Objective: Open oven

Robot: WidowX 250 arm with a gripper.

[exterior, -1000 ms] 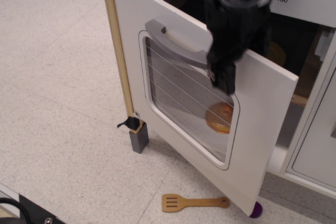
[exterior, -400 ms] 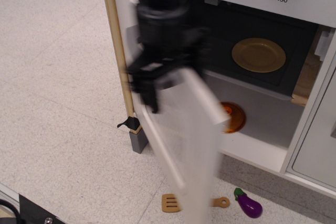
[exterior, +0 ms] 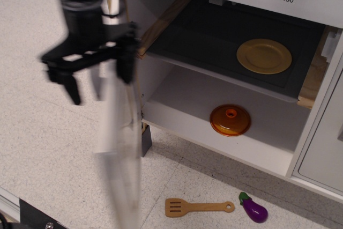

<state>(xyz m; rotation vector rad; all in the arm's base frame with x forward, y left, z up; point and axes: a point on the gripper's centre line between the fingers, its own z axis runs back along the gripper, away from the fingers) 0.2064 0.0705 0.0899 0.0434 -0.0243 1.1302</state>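
Black and smeared, my jaws [exterior: 99, 76] straddle the top of the oven [exterior: 225, 73] door [exterior: 119, 148]; blur hides whether they clamp anything, and I cannot tell how wide they stand. Seen edge-on, the door is swung wide to the left, its long axis running down toward the floor, its handle hidden. Inside, a gold plate [exterior: 264, 56] lies on the dark shelf, an orange lid [exterior: 230, 120] below. On the floor lie a wooden spatula [exterior: 198, 206] and a purple eggplant [exterior: 253, 208].

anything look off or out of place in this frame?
Two toys lie on the floor in front of the oven: a wooden spatula and a purple eggplant. Inside, a gold plate sits on the dark shelf, an orange lid below. The door is swung wide, motion-blurred. No damage visible.
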